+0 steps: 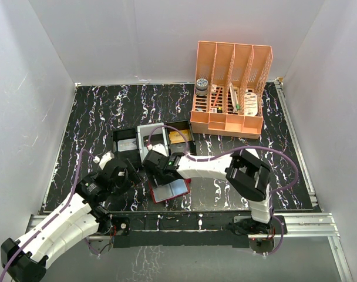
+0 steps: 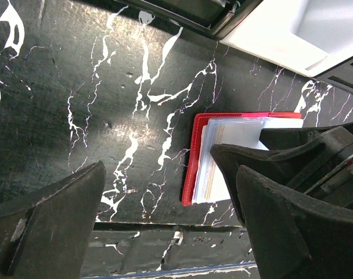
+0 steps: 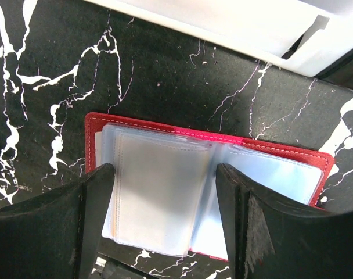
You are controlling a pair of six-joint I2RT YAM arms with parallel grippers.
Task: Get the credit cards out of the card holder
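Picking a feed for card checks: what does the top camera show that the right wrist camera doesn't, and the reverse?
Only the top view: both arms, the orange rack at the back, and the whole black tray with an orange card in one compartment.
Only the right wrist view: the individual clear sleeves fanned open inside the red card holder, and the right fingers standing apart over it.
Both: that card holder lying open on the black marbled table.

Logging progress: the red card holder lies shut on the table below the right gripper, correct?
No. The red card holder lies open, not shut, on the table below the right gripper; the right wrist view shows it.
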